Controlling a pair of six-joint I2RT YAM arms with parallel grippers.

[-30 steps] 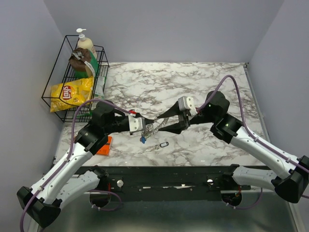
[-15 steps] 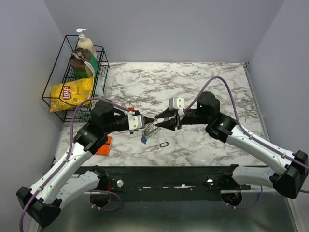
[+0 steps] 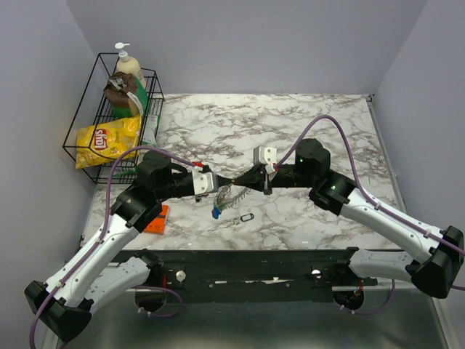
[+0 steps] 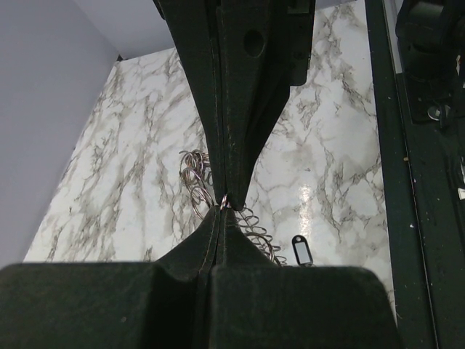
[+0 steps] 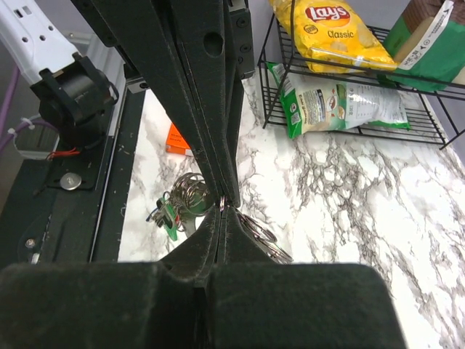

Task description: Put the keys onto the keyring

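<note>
1. The left gripper [image 3: 227, 182] is clenched on the keyring [image 3: 227, 195] wire, tip to tip with the right gripper [image 3: 239, 180], likewise clenched on it
2. The keyring is held between both tips over the marble table [image 3: 305, 116], keys [image 3: 216, 211] dangling beneath
</note>
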